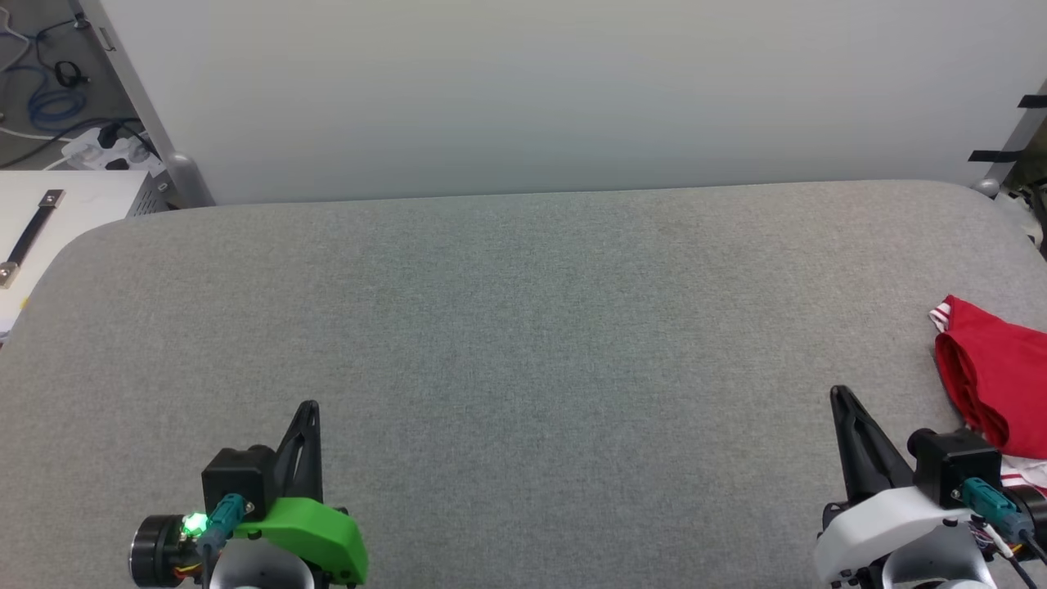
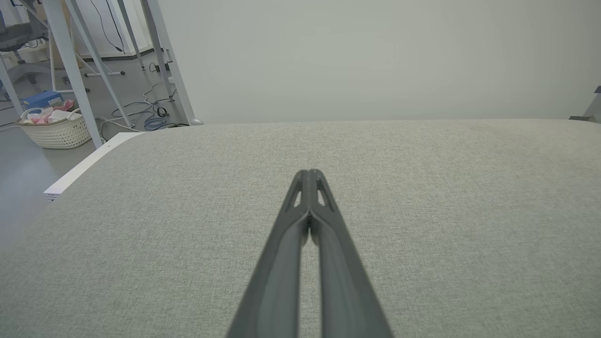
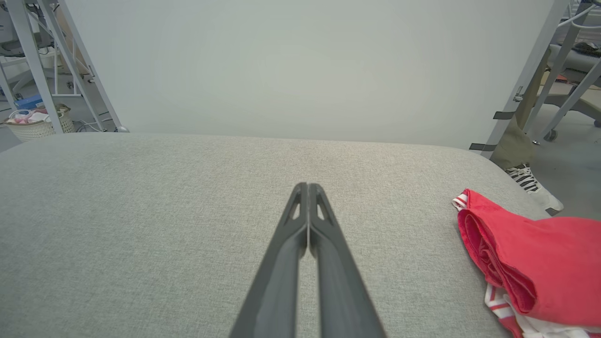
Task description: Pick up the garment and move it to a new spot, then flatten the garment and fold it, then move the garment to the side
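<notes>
The garment (image 1: 998, 384) is a folded red bundle with red-white striped trim, lying at the right edge of the grey padded table (image 1: 523, 327). In the right wrist view the garment (image 3: 530, 258) sits to the right of my fingers, apart from them. My right gripper (image 1: 838, 394) is shut and empty at the lower right, a short way left of the garment; its fingertips (image 3: 307, 187) touch each other. At the lower left my left gripper (image 1: 309, 406) is shut on nothing, hovering over bare table (image 2: 422, 211), fingers pressed together (image 2: 310, 173).
A white backboard (image 1: 532, 90) rises behind the table. Left of the table stand a white cabinet (image 1: 57, 213), cables and a power strip (image 1: 106, 147). A wicker basket (image 2: 56, 129) and metal frame legs stand on the floor at left. A person's shoe (image 3: 530, 180) shows past the table's right corner.
</notes>
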Robot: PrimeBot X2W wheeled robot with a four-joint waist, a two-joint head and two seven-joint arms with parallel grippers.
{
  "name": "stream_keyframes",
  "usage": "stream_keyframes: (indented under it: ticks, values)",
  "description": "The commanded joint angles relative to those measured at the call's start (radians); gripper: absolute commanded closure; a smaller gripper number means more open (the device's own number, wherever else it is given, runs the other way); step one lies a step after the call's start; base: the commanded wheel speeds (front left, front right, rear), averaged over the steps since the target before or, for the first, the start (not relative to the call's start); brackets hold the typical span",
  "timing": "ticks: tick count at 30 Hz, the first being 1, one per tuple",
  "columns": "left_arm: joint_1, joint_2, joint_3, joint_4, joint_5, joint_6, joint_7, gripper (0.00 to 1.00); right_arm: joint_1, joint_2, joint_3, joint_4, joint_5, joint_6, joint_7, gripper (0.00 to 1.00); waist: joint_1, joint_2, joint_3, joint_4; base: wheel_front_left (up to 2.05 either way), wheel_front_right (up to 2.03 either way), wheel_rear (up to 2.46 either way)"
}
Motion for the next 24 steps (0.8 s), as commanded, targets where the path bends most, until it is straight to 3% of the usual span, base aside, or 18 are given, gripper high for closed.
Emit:
stream_keyframes:
  ticks: [1,24]
  values:
    - [-0.018,-0.008,0.006,-0.01,0.015,-0.004,0.008,1.0,-0.019,0.001,0.003,0.006,-0.009,0.0,-0.005,1.0,0.0,0.0,0.001,0.0,0.0,0.0,0.0]
    - [-0.024,-0.041,0.031,-0.055,0.076,-0.008,0.054,1.0,-0.05,0.002,0.008,0.046,-0.03,-0.001,-0.007,1.0,0.0,0.0,0.012,-0.005,0.0,0.0,0.0]
